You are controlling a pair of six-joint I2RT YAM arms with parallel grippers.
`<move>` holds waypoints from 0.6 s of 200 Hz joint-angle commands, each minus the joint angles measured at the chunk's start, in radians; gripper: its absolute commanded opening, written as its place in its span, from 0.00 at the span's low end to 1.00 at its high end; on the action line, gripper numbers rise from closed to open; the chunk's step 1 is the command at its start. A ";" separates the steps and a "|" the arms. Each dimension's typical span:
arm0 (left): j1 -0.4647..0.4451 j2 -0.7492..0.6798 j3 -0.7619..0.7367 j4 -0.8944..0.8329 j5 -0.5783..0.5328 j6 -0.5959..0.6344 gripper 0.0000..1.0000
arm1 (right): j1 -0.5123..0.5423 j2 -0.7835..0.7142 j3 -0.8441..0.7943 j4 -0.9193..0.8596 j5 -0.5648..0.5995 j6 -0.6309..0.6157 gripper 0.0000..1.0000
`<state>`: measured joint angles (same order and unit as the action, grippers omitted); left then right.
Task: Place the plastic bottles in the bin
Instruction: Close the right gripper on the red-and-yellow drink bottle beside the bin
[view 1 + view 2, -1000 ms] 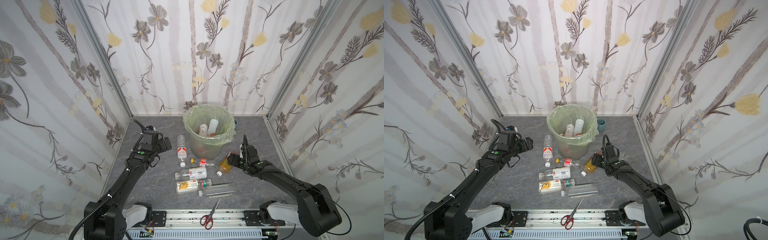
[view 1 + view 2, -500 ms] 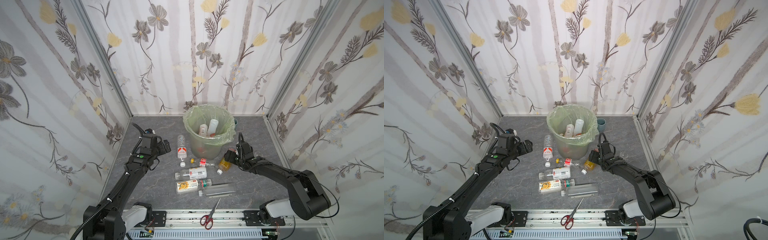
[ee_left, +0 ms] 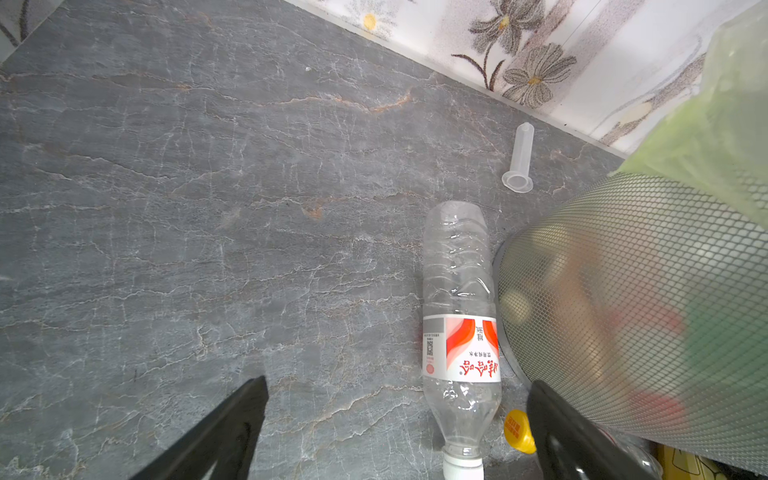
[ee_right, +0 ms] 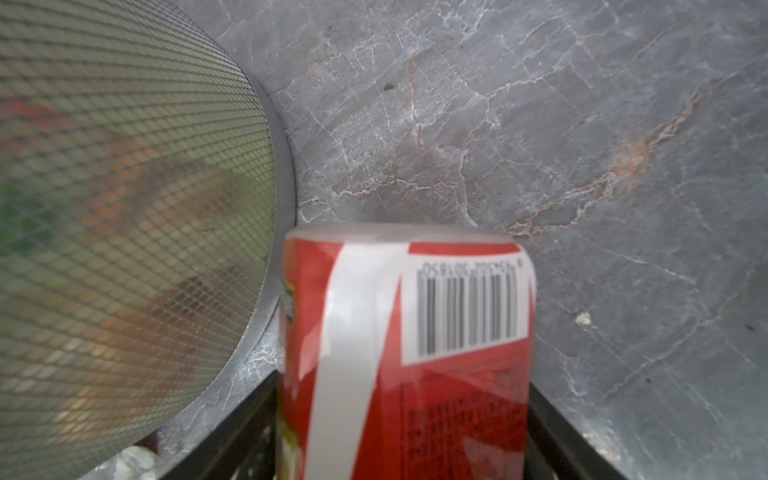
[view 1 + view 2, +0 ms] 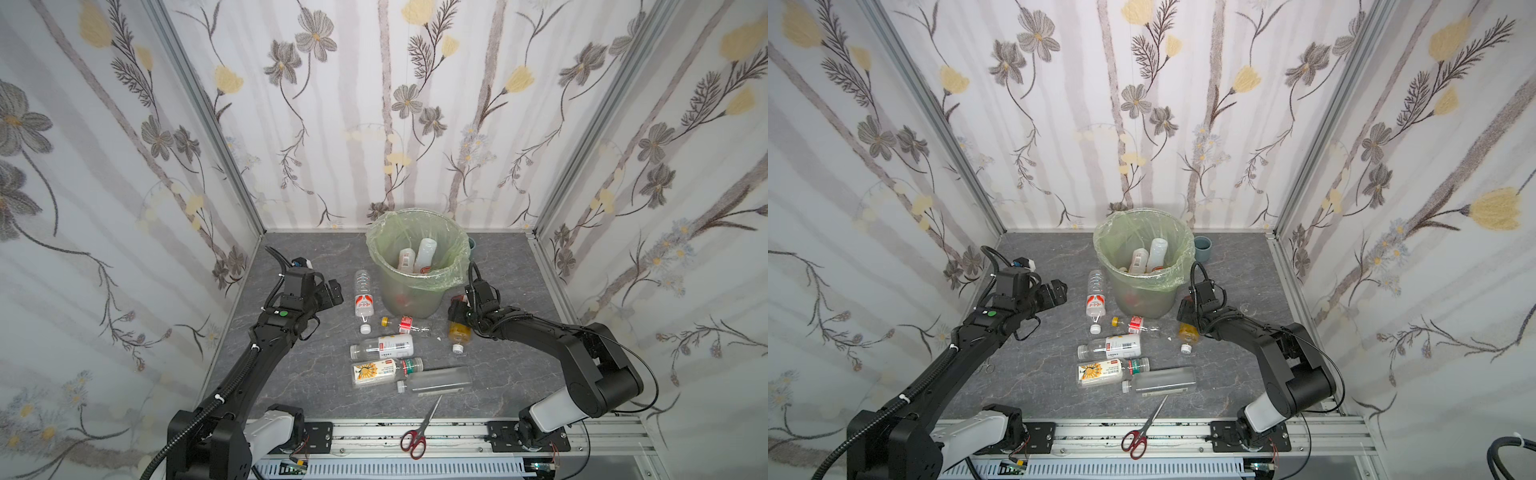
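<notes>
Straddling a red bottle (image 4: 407, 332), the right gripper (image 5: 456, 311) is resting partly spread jaws along its sides, seemingly mid-grasp, though a pinch cannot be told; the bin (image 5: 415, 293) is standing just beside. The next move is calling for a firm squeeze and a lift over the rim. The left gripper (image 3: 399, 384) is hanging wide open, empty.

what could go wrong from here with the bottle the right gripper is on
1. The right gripper grips the amber bottle hard by the bin; lifting could bump its wall or snag the bag.
2. The grip sits at the bottle's base end, so the capped neck may swing or slip.
3. The open left gripper faces the clear bottle with a small bottle's yellow cap beside it, which could get pinched.
</notes>
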<state>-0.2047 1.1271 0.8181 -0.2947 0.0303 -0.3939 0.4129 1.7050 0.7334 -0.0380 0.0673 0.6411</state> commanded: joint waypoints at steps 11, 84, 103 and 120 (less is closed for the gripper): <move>0.001 0.005 0.001 0.029 0.000 -0.006 1.00 | -0.002 -0.022 -0.005 -0.003 0.046 -0.026 0.69; 0.001 0.003 0.004 0.029 0.003 -0.004 1.00 | -0.022 -0.157 -0.001 -0.065 0.072 -0.088 0.62; 0.001 0.004 0.004 0.031 0.003 -0.003 1.00 | -0.040 -0.212 0.014 -0.123 0.105 -0.120 0.62; 0.002 0.004 0.005 0.031 0.006 -0.003 1.00 | -0.064 -0.263 0.066 -0.170 0.130 -0.153 0.62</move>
<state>-0.2043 1.1339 0.8181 -0.2890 0.0311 -0.3935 0.3698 1.4921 0.7589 -0.1558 0.1375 0.5434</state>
